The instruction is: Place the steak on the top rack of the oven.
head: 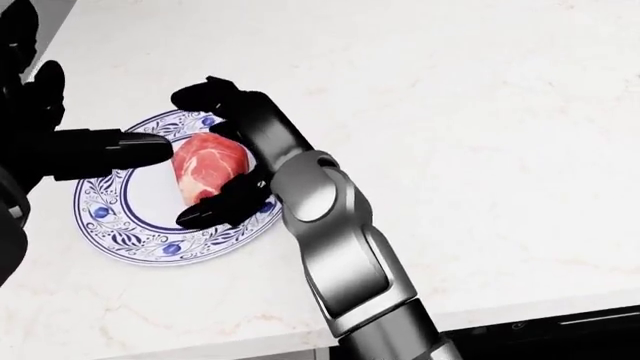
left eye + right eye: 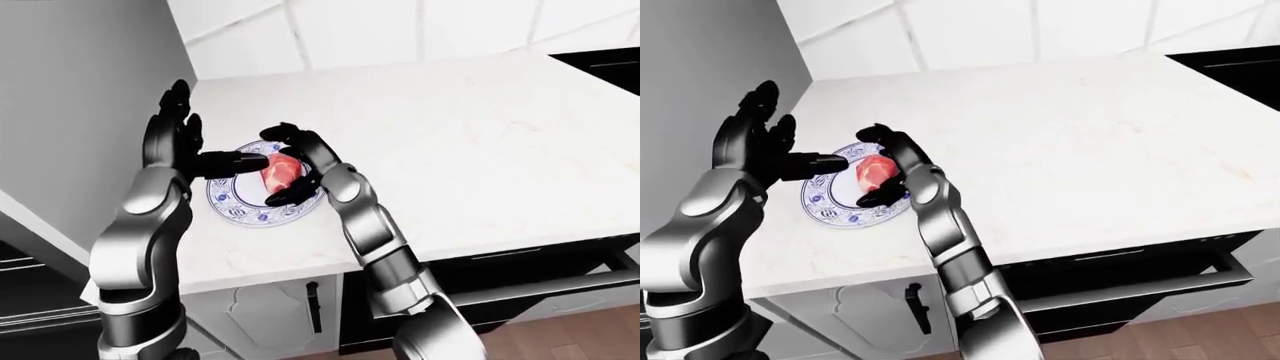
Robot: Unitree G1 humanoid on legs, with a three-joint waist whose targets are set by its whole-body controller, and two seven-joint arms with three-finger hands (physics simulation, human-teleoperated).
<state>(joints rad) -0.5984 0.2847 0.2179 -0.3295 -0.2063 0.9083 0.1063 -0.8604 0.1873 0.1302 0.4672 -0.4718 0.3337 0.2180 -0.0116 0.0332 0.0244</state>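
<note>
Blue-patterned plate (image 1: 120, 236) on white marble counter (image 1: 480, 135).

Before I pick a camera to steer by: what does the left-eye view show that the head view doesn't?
Only the left-eye view shows the tiled wall, the cabinet door under the counter, the wood floor and the whole left hand. Only the head view shows the plate's blue pattern and the steak's marbling clearly. Both show the right hand cupped around the steak, and the left hand open beside it.

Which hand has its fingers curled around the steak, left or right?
The right hand: its fingers bracket the steak above and below on the plate. The left hand only points one finger at it.
</note>
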